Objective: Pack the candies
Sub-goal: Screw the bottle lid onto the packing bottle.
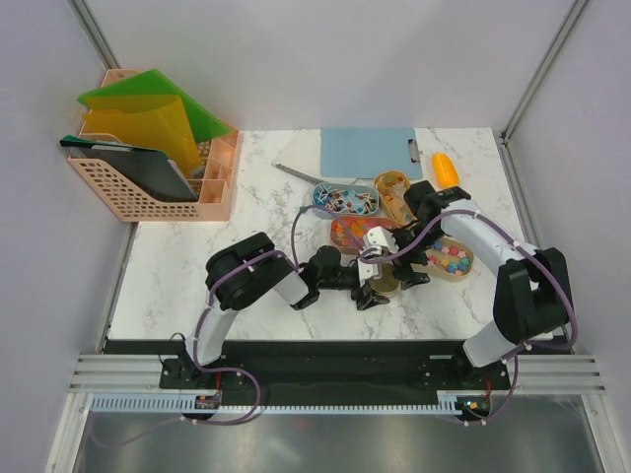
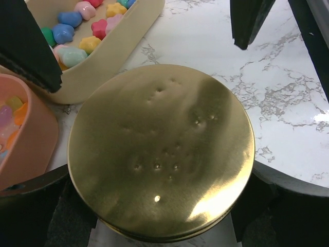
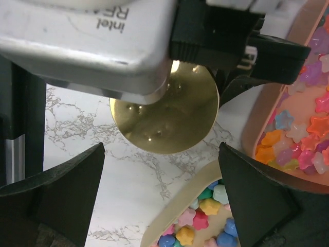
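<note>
The candies lie in three trays. Pastel star candies point(image 2: 77, 31) point(image 3: 205, 221) fill a cream oval tray point(image 1: 461, 271). Orange-red candies point(image 3: 303, 134) sit in a pink tray point(image 1: 350, 234), and white wrapped candies are in a grey-blue tray point(image 1: 345, 199). A jar with a round gold lid point(image 2: 159, 149) point(image 3: 175, 118) rests on the marble beside the cream tray. My left gripper point(image 1: 380, 286) point(image 2: 160, 203) straddles the jar, a finger pressed against each side of it. My right gripper point(image 1: 406, 268) point(image 3: 162, 200) hovers open over the bare marble between lid and cream tray, holding nothing.
An orange scoop point(image 1: 446, 169) and a blue board point(image 1: 370, 153) lie at the back. An amber open container point(image 1: 394, 192) stands behind the trays. A pink basket point(image 1: 212, 187) with coloured folders fills the far left. The two arms crowd each other above the lid.
</note>
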